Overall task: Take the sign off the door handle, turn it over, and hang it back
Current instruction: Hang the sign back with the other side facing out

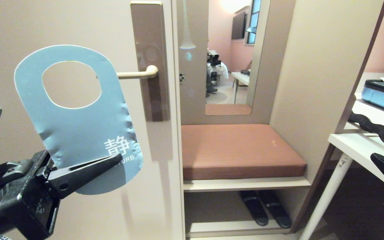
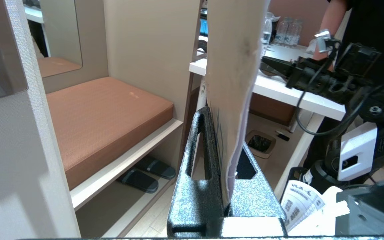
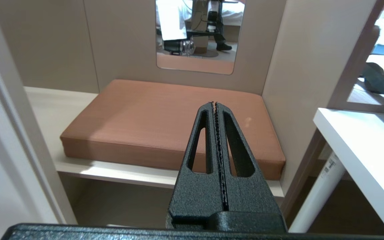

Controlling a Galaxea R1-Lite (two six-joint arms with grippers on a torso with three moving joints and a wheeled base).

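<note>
So the left gripper (image 1: 88,173) is clamped tight on the bottom end of the sign (image 1: 78,116), blue-grey face toward the head camera, oval hole at the top and the long axis running up with a slight lean. The door handle (image 1: 137,74) sits just up and to the right of the hole, its free end pointing back toward the sign, so I'd guess the hole needs to slide sideways over that tip. The right gripper (image 3: 216,133) is fully closed on nothing, off by the edge of the white table, much farther from the handle.
</note>
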